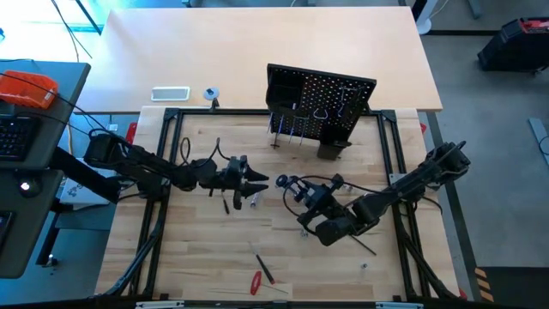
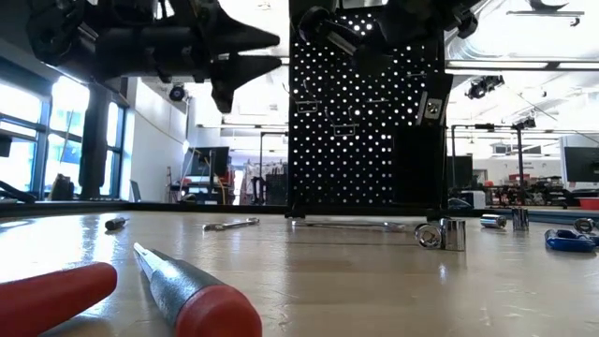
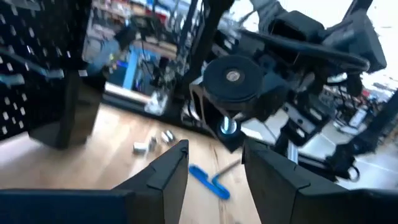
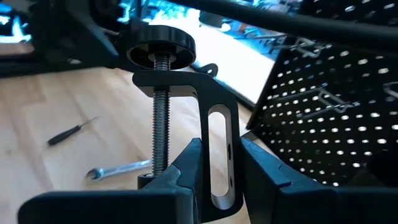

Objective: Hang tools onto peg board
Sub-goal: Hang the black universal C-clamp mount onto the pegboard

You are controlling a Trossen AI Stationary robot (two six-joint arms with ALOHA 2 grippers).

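The black peg board (image 1: 322, 107) stands upright at the table's far side, with a few tools hanging on its hooks and a small bin (image 1: 334, 148) at its foot. In front of it, above mid-table, my right gripper (image 4: 221, 155) is shut on a black C-clamp (image 4: 186, 99); it shows in the high view as my right gripper (image 1: 302, 196). My left gripper (image 3: 214, 155), also seen as my left gripper (image 1: 262, 180), stands open just left of the clamp, whose round knob (image 3: 233, 78) lies ahead of its fingers. Nothing is between them. My right gripper pinches the clamp's flat slotted back (image 4: 217, 143) between its two fingers, which lie across it. They come from the table's right, slanting slightly down. The clamp stands upright with its screw knob (image 4: 161, 45) on top, lifted clear of the table.
A silver wrench (image 4: 121, 168) and a small black screwdriver (image 4: 71, 132) lie under the grippers. A blue hex key (image 3: 208, 180) and metal sockets (image 3: 149, 144) lie farther to the right. A red-handled hex key and a dark screwdriver lie by the near edge. Black frame rails (image 1: 167, 154) border the table.
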